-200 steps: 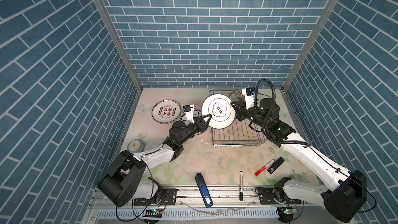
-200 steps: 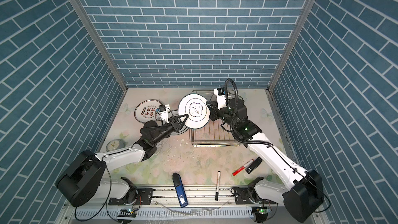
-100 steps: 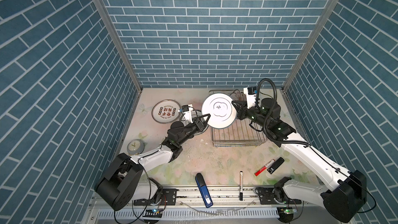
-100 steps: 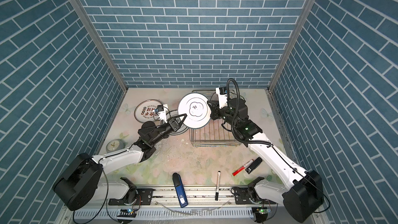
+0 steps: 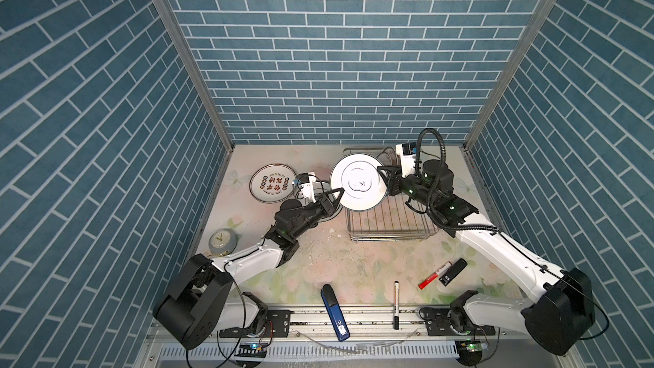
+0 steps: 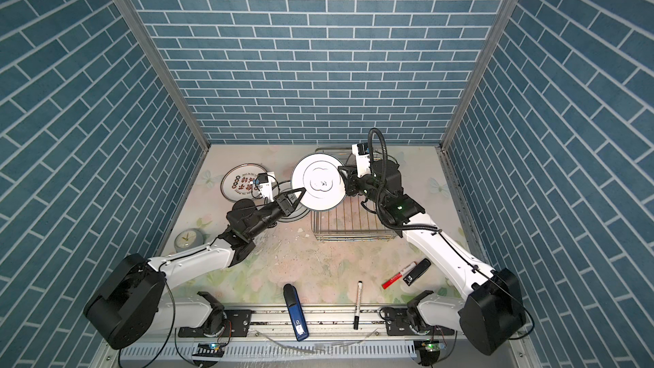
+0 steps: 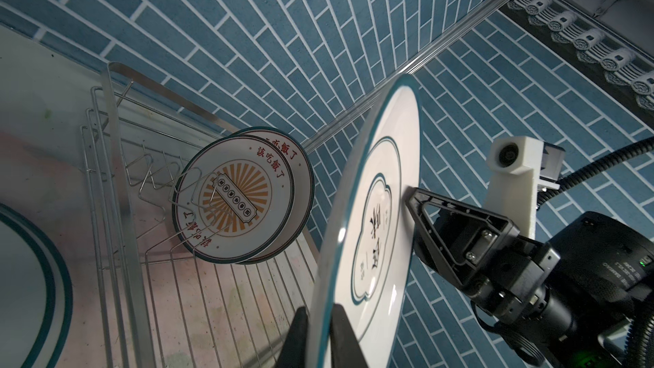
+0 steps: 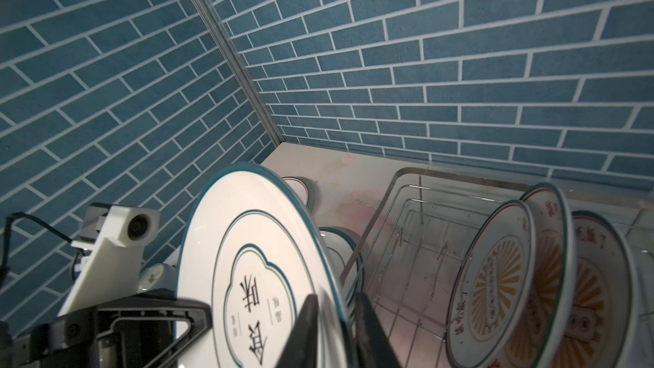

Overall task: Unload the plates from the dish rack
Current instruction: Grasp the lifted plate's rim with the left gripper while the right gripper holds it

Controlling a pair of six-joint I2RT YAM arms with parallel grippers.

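Plates are coming out one at a time. The one in play, a white plate [image 5: 358,184] with a quatrefoil outline, stands on edge in the air between the two claws, above the left end of the dish rack [image 5: 389,238].

What has just changed is the grip. The left claw [image 7: 318,315] has pinched together on the rim nearest it. The right claw [image 8: 335,313], on the opposite rim, has let its jaws come apart, so the rim sits loosely between them. A second ago it was the reverse: right clamped, left parted around the edge. The plate itself has hardly shifted.

We judge the handover nearly done. The right claw can back away, and the left can carry the plate to the table [image 5: 318,249] beside it, where a red-lettered plate [image 5: 272,184] already lies just past its wrist. Sunburst plates [image 8: 495,277] stand in the prongs just beyond the right claw, so unloading is unfinished.
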